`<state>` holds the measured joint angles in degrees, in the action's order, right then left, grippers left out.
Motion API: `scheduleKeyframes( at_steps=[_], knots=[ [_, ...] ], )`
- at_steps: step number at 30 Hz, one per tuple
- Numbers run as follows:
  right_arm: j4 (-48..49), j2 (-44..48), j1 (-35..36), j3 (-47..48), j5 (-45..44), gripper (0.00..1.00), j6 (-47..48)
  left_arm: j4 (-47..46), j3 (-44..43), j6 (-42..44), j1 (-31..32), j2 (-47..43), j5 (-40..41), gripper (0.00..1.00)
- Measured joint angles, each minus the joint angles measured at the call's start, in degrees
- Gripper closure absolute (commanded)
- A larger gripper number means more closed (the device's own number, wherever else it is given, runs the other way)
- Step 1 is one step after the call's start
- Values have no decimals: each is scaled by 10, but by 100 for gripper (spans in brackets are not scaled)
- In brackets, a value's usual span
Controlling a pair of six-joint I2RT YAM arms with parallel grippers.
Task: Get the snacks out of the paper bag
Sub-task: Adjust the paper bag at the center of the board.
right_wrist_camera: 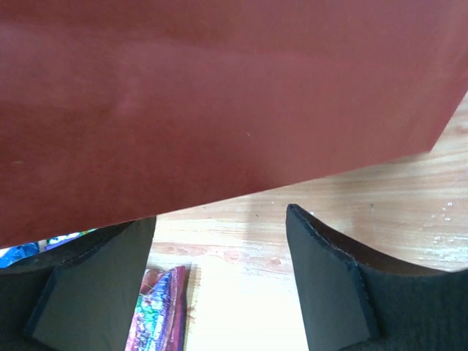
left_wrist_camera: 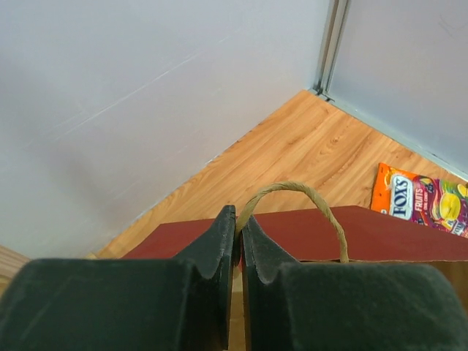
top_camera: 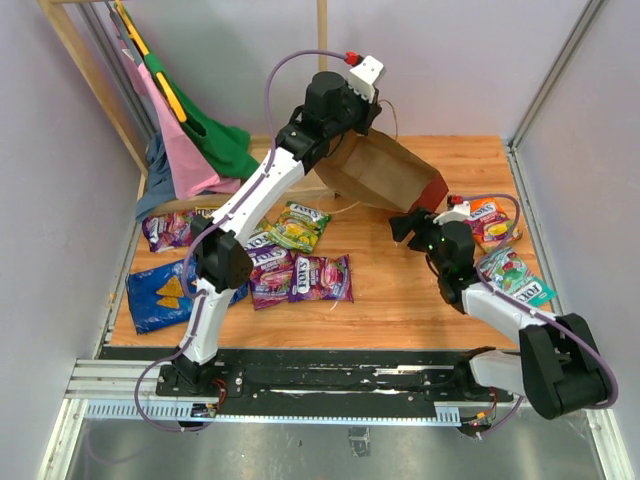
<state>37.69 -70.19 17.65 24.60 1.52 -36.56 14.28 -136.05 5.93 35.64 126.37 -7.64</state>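
The paper bag (top_camera: 385, 172), dark red outside, hangs tilted above the table's back middle. My left gripper (top_camera: 362, 122) is shut on its string handle (left_wrist_camera: 296, 189); in the left wrist view its fingers (left_wrist_camera: 219, 248) pinch the handle. My right gripper (top_camera: 412, 220) is open just below the bag's low end; the red wall (right_wrist_camera: 219, 95) fills the right wrist view above its fingers (right_wrist_camera: 322, 270). Snacks lie on the table: a blue Doritos bag (top_camera: 165, 292), purple packets (top_camera: 320, 277), a yellow-green packet (top_camera: 298, 225), an orange packet (top_camera: 488, 218) and a teal packet (top_camera: 515, 275).
Pink and green garments (top_camera: 195, 145) hang from a wooden frame (top_camera: 85, 75) at the back left. Another purple packet (top_camera: 168, 228) lies below them. Walls close the table at the back and on both sides. The orange packet also shows in the left wrist view (left_wrist_camera: 420, 205).
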Motion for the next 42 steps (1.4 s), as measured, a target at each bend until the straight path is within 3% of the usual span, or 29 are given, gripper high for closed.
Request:
scheduleKeyframes(
  at_steps=[8, 18, 28, 35, 38, 42],
  knots=[
    [-40, 81, 11, 1, -25, 18, 44, 0, -9, 0, 0, 0, 0, 88],
    [-109, 131, 17, 35, 9, 17, 216, 2, -13, 0, 0, 0, 0, 87],
    [-252, 190, 34, 141, 137, 14, 383, 14, -30, 0, 0, 1, 1, 87],
    [-345, 259, 40, 226, 251, 12, 429, 19, -30, 0, 0, 10, 3, 87],
    [-383, 243, 49, 268, 305, 16, 447, 21, -30, -1, 0, 17, 3, 87],
    [-441, 165, 94, 343, 314, 20, 489, 22, -30, -4, 0, 20, 3, 87]
  ],
)
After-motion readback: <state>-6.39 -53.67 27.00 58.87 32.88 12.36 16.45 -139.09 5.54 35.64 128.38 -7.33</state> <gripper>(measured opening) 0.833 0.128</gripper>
